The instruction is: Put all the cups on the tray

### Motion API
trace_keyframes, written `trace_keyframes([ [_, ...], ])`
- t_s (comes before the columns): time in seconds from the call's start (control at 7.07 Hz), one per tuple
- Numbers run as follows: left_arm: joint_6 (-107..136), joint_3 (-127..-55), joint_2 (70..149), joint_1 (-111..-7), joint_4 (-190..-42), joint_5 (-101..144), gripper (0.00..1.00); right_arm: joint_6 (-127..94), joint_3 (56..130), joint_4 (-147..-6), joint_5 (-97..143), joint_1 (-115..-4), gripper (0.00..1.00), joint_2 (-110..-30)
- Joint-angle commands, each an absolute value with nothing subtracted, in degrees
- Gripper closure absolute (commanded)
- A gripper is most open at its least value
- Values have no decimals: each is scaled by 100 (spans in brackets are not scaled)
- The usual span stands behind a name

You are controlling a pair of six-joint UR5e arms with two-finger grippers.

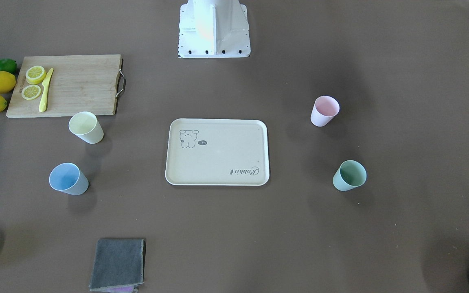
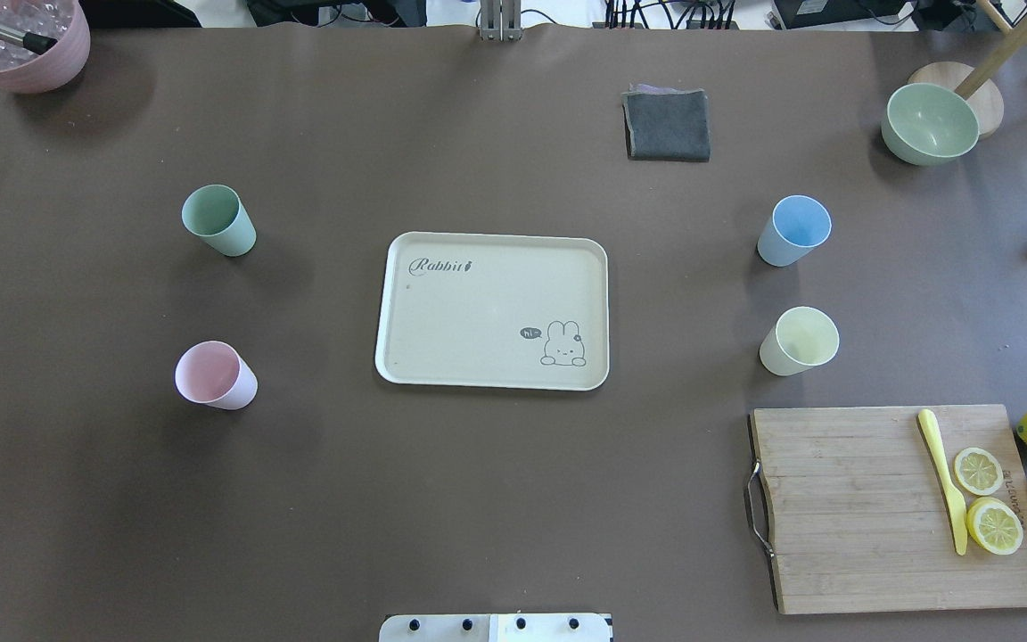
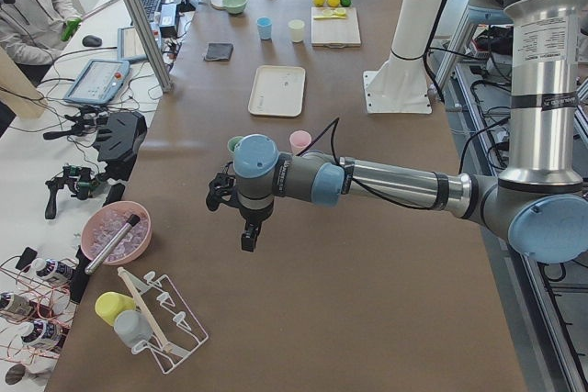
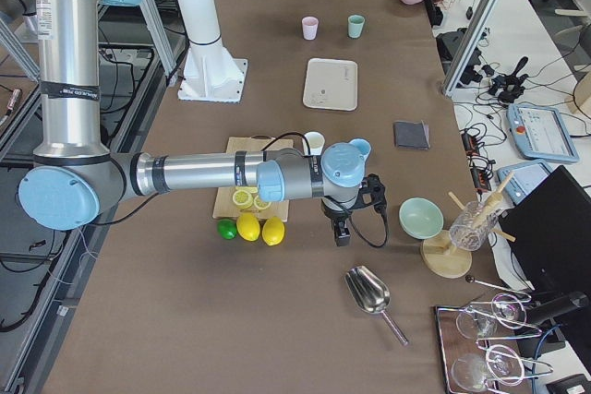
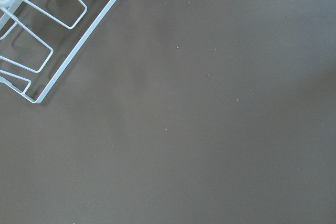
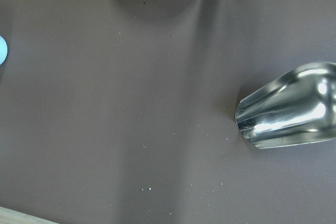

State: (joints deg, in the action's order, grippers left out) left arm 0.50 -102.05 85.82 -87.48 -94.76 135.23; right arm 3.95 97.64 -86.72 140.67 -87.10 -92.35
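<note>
Front-facing view: the tray is seen mid-table, flanked by the yellow cup and blue cup on one side and the pink cup and green cup on the other, all standing on the table. Side views: the left gripper and right gripper are held above the table; both hold nothing, and their opening cannot be told.

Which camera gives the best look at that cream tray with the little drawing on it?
The overhead exterior view: the tray lies whole in the middle of the picture, with its drawing and lettering upright and readable. The exterior front-facing view shows it just as fully, but upside down. Both side views show it small and far off. The wrist cameras miss it.
</note>
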Motion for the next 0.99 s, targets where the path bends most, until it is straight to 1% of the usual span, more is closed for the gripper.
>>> trace_keyframes([
  [0.0, 149, -10222, 8552, -8684, -9729, 13526, 2, 378, 9791, -8666, 14150, -8701, 0, -9185],
  [0.14, 541, -10387, 8560, -8657, -9747, 13579, 2, 334, 9808, -8675, 14220, -8684, 0, -9150],
  [0.28, 1137, -10798, 8561, -8353, -9730, 13718, 3, -223, 9809, -8736, 14308, -8605, 0, -8975],
  [0.42, 1830, -11176, 8569, -7932, -9756, 13702, 3, -637, 9991, -8710, 14317, -8439, 0, -8982],
  [0.57, 2429, -11380, 8561, -7641, -9965, 13667, 2, -1051, 10219, -8719, 14352, -8246, 0, -8991],
  [0.85, 3449, -11513, 8631, -6939, -10448, 13493, 2, -2018, 10852, -8675, 14326, -7667, 0, -9044],
])
